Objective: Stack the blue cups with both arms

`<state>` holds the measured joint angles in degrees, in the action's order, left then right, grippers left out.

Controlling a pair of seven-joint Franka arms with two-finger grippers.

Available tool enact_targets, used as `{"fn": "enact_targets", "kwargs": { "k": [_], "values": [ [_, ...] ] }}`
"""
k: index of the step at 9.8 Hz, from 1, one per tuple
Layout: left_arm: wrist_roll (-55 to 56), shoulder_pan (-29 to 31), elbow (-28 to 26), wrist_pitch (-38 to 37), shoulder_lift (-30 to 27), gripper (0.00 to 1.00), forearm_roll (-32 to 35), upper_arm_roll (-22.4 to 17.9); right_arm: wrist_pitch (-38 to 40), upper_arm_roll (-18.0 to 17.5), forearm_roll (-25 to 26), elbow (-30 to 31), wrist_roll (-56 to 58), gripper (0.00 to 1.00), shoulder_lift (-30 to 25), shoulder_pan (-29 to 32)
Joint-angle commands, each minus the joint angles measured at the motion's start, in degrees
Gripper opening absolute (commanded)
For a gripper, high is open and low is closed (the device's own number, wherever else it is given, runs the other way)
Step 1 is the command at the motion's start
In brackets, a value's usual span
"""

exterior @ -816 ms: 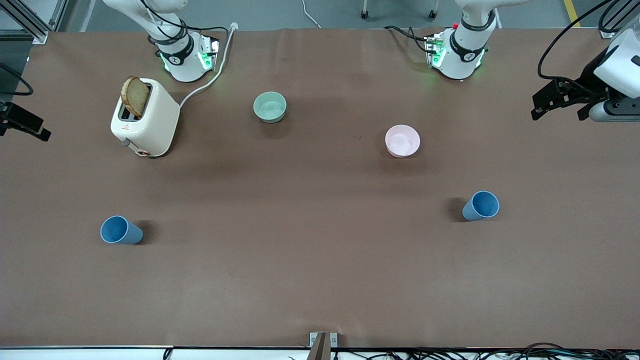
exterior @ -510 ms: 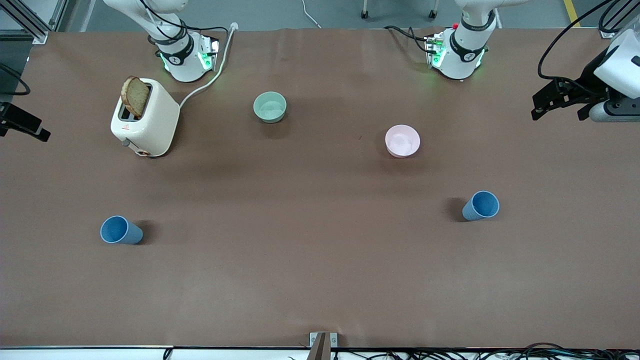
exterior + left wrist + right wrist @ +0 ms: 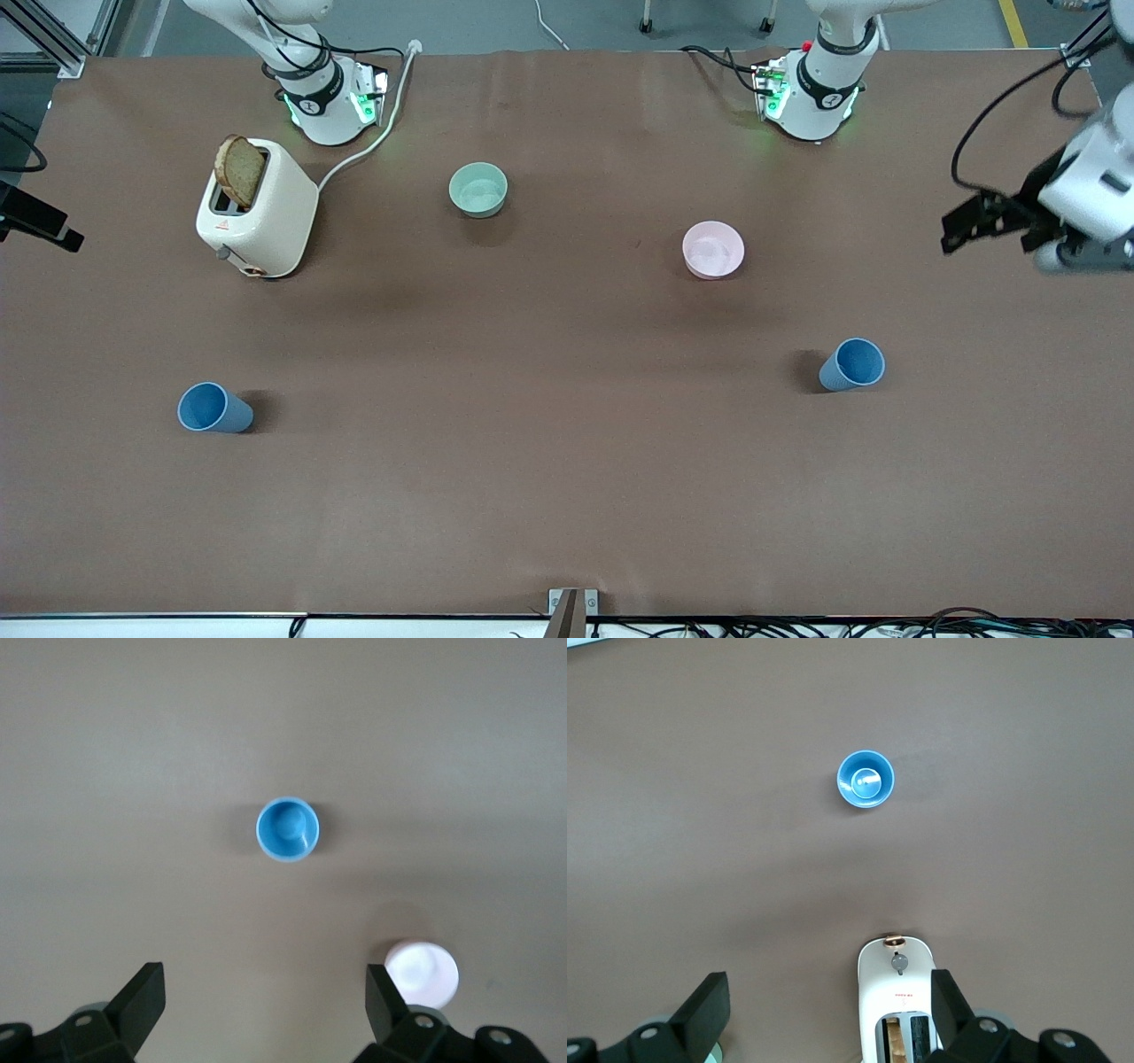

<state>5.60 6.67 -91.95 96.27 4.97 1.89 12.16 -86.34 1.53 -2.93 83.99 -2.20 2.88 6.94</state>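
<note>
Two small matte blue tapered plastic cups stand upright and well apart on the brown table. One blue cup stands toward the left arm's end of the table, nearer to the front camera than the pale pink round bowl. The other blue cup stands toward the right arm's end, nearer to the front camera than the cream-white toaster. Nothing touches either cup.

The left gripper hangs in the air over the left arm's end of the table, with its dark fingers spread wide and holding nothing. In the left wrist view the cup appears between the two spread fingers and farther off, with the pink bowl beside one fingertip.

The right gripper hangs at the right arm's end of the table, at the edge of the front view. Its fingers are also spread wide and empty; the right wrist view shows the second cup and the toaster's front between them.

A brown slice of toast stands in the toaster's slot, and a white cord runs from the toaster toward the right arm's base. A mint-green round bowl sits between the toaster and the pink bowl, farther from the front camera than either cup.
</note>
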Motion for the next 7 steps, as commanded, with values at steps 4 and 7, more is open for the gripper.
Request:
{"fn": "enact_targets", "kwargs": {
  "k": [4, 7],
  "values": [
    [7.32, 2.64, -9.10, 17.69, 13.73, 1.00, 1.71, 0.32, -18.73, -0.31, 1.26, 1.00, 9.39, 1.00, 15.71, 1.67],
    [8.46, 3.53, -13.86, 28.24, 18.65, 0.93, 1.62, 0.32, -30.33, -0.39, 3.35, 1.44, 11.87, 1.00, 26.00, 2.38]
  ]
}}
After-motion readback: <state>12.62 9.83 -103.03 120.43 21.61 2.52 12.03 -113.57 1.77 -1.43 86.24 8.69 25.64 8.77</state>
